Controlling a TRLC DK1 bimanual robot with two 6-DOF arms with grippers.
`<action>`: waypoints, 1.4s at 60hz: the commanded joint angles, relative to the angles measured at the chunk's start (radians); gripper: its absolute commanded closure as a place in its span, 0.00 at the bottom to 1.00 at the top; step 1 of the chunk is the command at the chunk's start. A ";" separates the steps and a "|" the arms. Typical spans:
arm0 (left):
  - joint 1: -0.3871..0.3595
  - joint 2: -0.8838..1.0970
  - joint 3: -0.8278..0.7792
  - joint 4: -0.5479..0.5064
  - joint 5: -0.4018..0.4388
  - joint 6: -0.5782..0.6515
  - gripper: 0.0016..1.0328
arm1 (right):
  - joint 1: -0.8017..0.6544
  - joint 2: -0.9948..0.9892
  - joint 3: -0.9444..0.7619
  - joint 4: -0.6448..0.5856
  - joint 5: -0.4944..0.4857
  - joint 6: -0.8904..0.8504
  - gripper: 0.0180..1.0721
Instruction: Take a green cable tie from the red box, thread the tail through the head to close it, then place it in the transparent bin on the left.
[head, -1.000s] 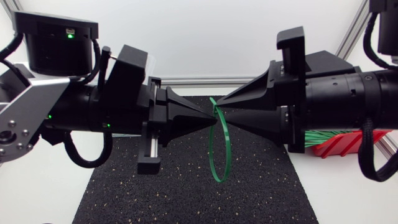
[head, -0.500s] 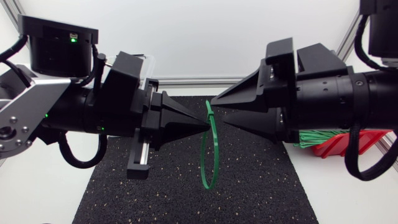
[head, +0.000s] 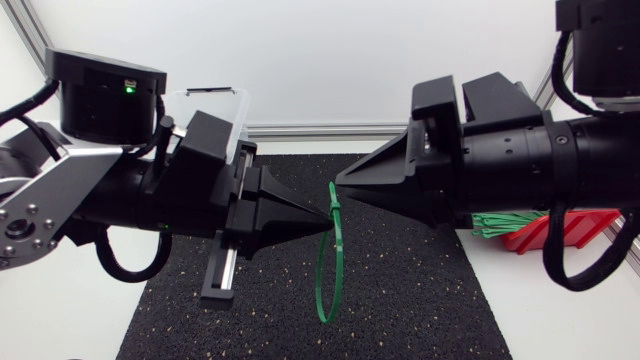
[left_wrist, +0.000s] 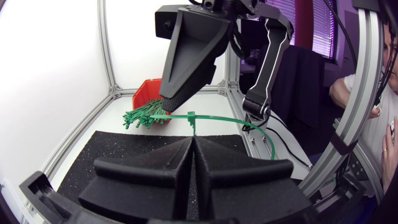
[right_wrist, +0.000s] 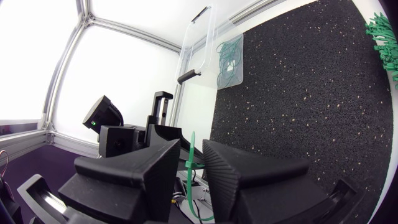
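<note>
Green cable tie (head: 319, 270): closed into loop, hanging just under left gripper (head: 325, 212) tip, above black mat (head: 400, 300). Left fingers pressing together on tie near its head, probably carrying loop alone for drop into bin. Right gripper (head: 348, 190) facing it tip to tip, fingers standing apart, tie sitting in gap, nothing gripped; threading looking done.

Counting:
- one tie in hand
- two grippers
- one red box (head: 560, 232) behind right gripper, holding spare ties (head: 505, 222), too many to count
- one transparent bin (head: 215, 100) behind left gripper, holding few looped ties (right_wrist: 229, 62)
</note>
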 joint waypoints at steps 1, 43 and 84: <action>-0.021 -0.026 -0.033 0.002 0.009 0.042 0.97 | 0.010 0.011 -0.028 0.015 -0.008 -0.013 0.74; -0.013 -0.059 -0.070 0.054 0.009 0.124 0.97 | 0.065 0.003 -0.051 0.061 0.046 -0.015 0.95; -0.129 -0.172 -0.168 0.021 -0.011 0.165 0.97 | 0.000 0.052 -0.031 0.098 0.056 -0.018 0.94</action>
